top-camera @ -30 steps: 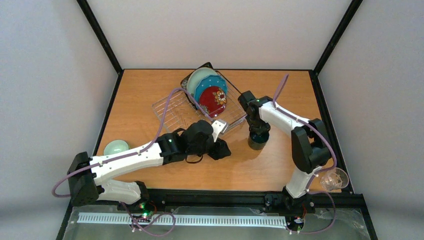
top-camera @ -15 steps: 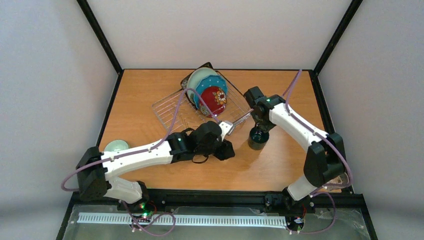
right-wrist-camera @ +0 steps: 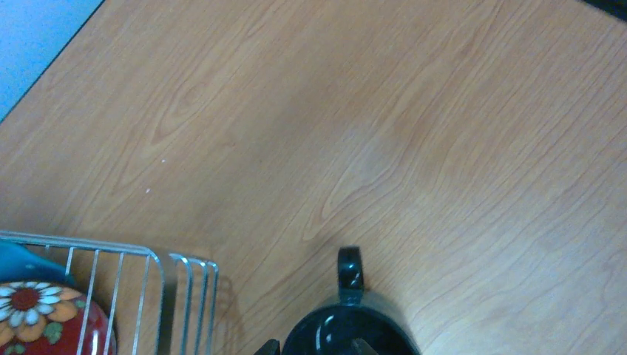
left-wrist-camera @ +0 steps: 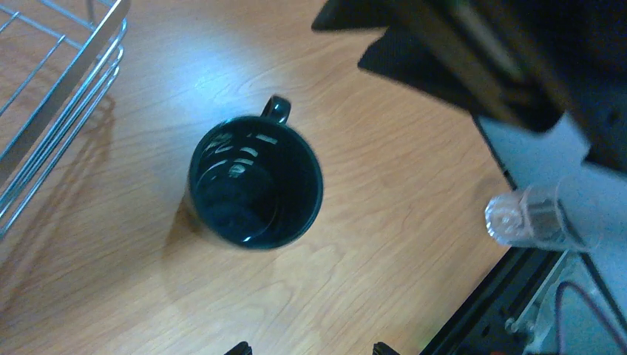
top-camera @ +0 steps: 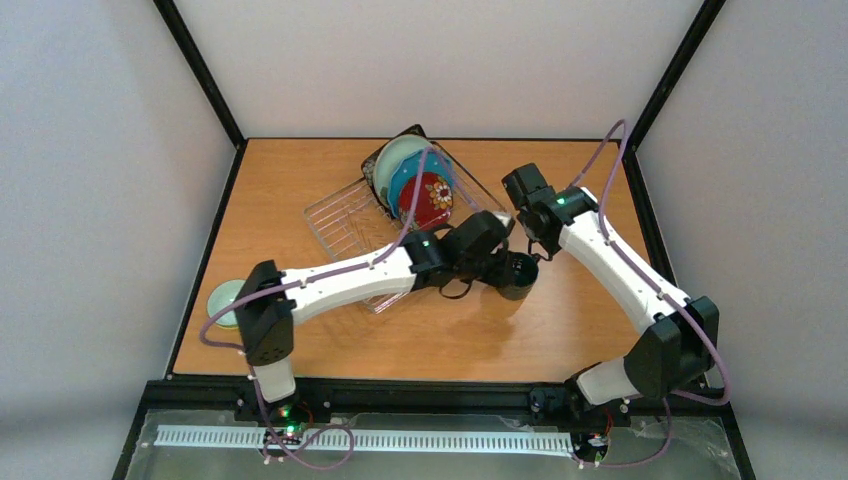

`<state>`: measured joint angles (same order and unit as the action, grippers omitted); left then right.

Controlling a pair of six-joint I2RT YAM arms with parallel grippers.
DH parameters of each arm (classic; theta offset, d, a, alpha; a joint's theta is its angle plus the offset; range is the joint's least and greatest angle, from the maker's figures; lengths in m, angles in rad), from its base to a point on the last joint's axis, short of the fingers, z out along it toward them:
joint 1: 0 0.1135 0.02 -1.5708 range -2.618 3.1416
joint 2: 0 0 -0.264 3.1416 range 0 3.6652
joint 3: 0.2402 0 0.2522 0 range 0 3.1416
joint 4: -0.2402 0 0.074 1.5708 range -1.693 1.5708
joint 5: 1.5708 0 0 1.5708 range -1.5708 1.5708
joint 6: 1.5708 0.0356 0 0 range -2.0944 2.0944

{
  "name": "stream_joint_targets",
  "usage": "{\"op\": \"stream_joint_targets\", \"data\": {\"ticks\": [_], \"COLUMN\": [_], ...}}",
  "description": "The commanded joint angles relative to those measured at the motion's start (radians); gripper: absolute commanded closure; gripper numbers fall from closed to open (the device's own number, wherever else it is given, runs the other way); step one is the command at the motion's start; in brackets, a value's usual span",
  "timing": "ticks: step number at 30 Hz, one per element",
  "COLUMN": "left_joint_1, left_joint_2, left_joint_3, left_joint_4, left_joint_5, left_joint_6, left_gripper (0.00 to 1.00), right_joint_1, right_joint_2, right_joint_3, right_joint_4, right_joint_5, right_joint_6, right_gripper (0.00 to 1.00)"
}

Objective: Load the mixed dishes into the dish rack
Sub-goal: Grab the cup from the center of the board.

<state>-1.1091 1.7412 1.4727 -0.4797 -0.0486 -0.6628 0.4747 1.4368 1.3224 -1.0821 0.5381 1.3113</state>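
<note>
Standing upright on the wooden table (top-camera: 300,180), the dark green mug (left-wrist-camera: 255,181) sits near a corner of the dish rack (top-camera: 345,215) and outside it, with nothing touching it. The left gripper (left-wrist-camera: 310,349) hovers over it, fingers spread wide and empty. The right gripper (right-wrist-camera: 314,346) hangs above the mug's handle side, fingers partly apart and holding nothing. Racked on edge at the far end are the small red floral plate (top-camera: 428,197) in front, then the blue dotted plate (top-camera: 405,185) and the pale mint plate (top-camera: 398,155). The mint bowl (top-camera: 225,300) rests at the table's left edge, and the clear glass cup (left-wrist-camera: 532,218) near its right edge.
</note>
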Motion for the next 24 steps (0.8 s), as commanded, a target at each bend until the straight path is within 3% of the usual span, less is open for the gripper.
{"op": "stream_joint_targets", "data": {"ticks": [1,7,12,24], "left_joint_1": [-0.014,-0.015,-0.014,-0.013], "left_joint_2": [0.109,0.224,0.245,0.35], "left_joint_3": [0.193,0.341,0.355,0.464], "left_joint_4": [-0.153,-0.244,-0.267,-0.38], "left_joint_5": [-0.022,-0.016,-0.006,-0.066], "left_joint_6": [-0.106,-0.147,-0.207,-0.262], "left_gripper": [0.08,0.08,0.08,0.08], "right_joint_1": [-0.036,-0.182,-0.322,-0.467], "right_joint_2": [-0.029,-0.107,-0.167,-0.151], "right_joint_3": [0.007,-0.096,-0.143,-0.161], "right_joint_4": [-0.03,0.038,0.114,0.195], "right_joint_5": [0.098,0.065,-0.009,-0.116], "right_joint_6": [-0.102,-0.208,-0.304,-0.356], "right_gripper": [0.45,0.42,0.42,0.42]}}
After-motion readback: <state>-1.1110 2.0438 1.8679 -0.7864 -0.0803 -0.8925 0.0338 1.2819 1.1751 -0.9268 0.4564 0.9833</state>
